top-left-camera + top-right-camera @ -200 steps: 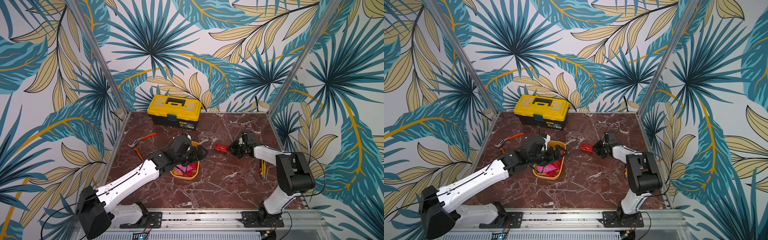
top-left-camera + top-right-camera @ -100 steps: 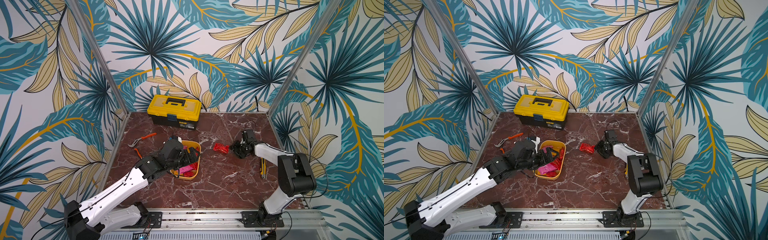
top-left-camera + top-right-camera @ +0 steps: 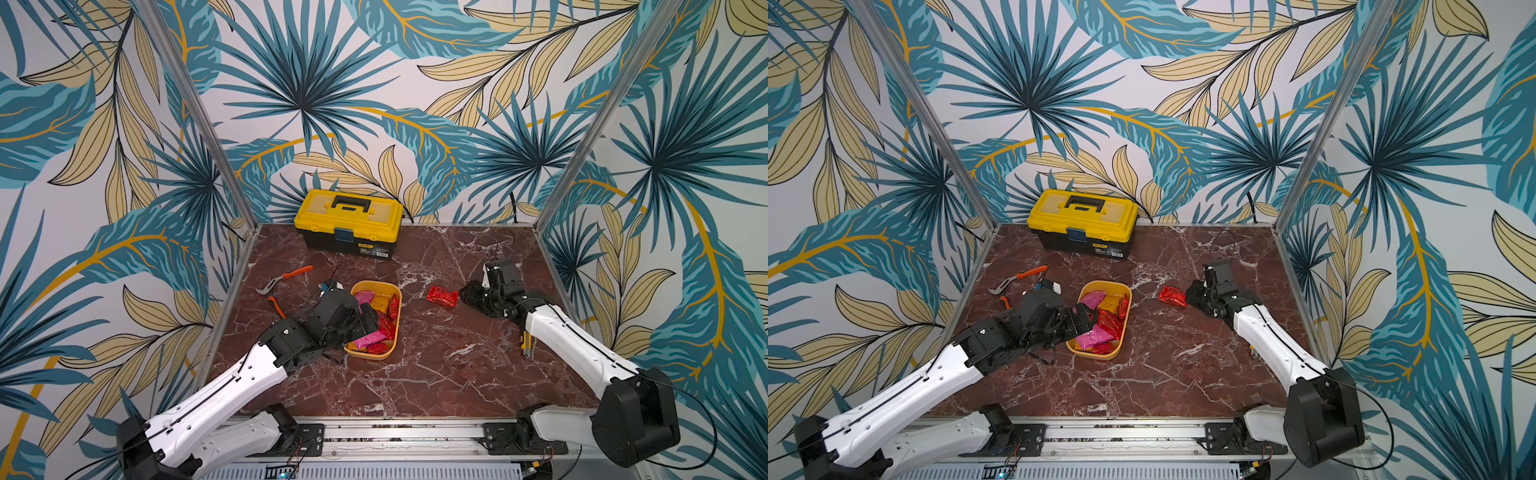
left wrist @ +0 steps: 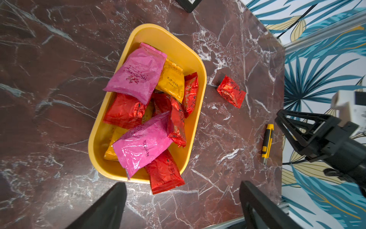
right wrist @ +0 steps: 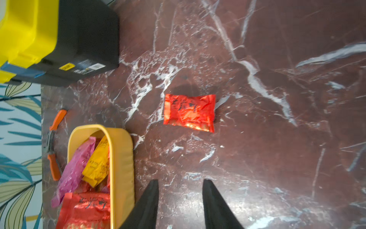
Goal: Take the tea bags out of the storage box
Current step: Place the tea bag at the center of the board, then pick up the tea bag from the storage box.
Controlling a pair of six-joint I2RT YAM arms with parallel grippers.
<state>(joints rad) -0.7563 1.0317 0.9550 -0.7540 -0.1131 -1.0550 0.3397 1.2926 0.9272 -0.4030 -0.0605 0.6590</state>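
The storage box [image 3: 376,284] [image 3: 1105,284] [image 4: 158,29] [image 5: 120,158] is a yellow-orange tub in the middle of the marble table. Several tea bags [image 3: 384,328] [image 3: 1108,324] [image 4: 138,79] in red, pink and orange-yellow lie heaped in it. One red tea bag [image 3: 442,296] [image 3: 1172,296] [image 4: 231,91] [image 5: 189,112] lies on the table to the right of the box. My left gripper [image 3: 368,321] [image 3: 1081,318] [image 4: 182,184] hovers over the box's left edge, open wide and holding nothing. My right gripper [image 3: 469,293] [image 3: 1192,293] [image 5: 180,181] stands open just right of the loose red bag, apart from it.
A black toolbox with a yellow lid [image 3: 348,222] [image 3: 1081,220] stands at the back. Orange-handled pliers [image 3: 286,278] lie left of the box. A yellow utility knife [image 3: 527,345] [image 4: 267,140] lies near the right wall, under the right arm.
My right gripper opened, left the red tea bag on the table and rose. My left gripper pulled leftward from over the box to its left edge.
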